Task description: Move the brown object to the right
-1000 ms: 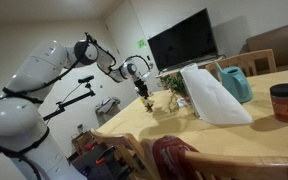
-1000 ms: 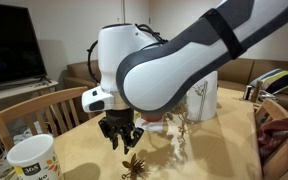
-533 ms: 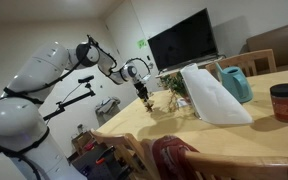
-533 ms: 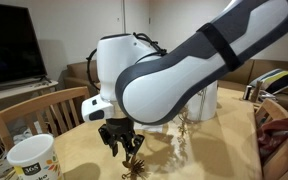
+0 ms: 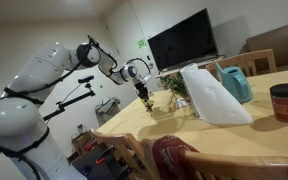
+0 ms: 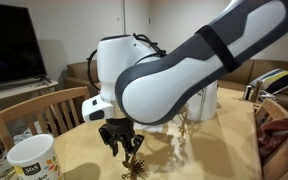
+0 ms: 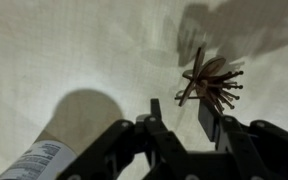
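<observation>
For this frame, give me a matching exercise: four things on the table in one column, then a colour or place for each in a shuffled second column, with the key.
Things:
1. jar
2. mug
3. jug
4. brown spiky object

Colour or place:
A. teal
B. white with dark lettering
C. lying on the cloth just below the gripper
D. red-brown with a dark lid

Pairs: 1-D, 2-B, 3-A, 4-C.
</observation>
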{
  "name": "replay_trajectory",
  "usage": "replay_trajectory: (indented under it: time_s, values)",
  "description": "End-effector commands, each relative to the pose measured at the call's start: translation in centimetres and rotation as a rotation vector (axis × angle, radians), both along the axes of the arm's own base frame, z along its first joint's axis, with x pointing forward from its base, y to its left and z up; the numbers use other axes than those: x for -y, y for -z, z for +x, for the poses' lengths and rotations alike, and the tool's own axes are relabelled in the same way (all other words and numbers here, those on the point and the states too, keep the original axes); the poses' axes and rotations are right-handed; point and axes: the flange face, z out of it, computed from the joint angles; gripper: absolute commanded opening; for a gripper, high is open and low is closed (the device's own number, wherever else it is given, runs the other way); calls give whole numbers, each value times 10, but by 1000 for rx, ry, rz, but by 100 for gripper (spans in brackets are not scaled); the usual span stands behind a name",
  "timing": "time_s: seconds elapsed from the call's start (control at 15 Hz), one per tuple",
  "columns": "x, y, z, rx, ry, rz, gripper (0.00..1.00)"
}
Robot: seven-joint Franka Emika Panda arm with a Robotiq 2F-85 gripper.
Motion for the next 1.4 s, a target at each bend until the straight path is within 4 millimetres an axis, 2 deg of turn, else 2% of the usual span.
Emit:
replay_trajectory:
  time_s: [0.0, 0.4, 0.67, 1.13, 1.33]
  values:
    - [-1, 0, 7, -11, 1, -14, 50]
    - [0, 5, 10, -19, 5, -22, 57]
    - [-1, 6, 12, -19, 5, -24, 54]
    - [-2, 14, 15, -34, 7, -29, 57]
    - [-3, 15, 15, -37, 8, -33, 54]
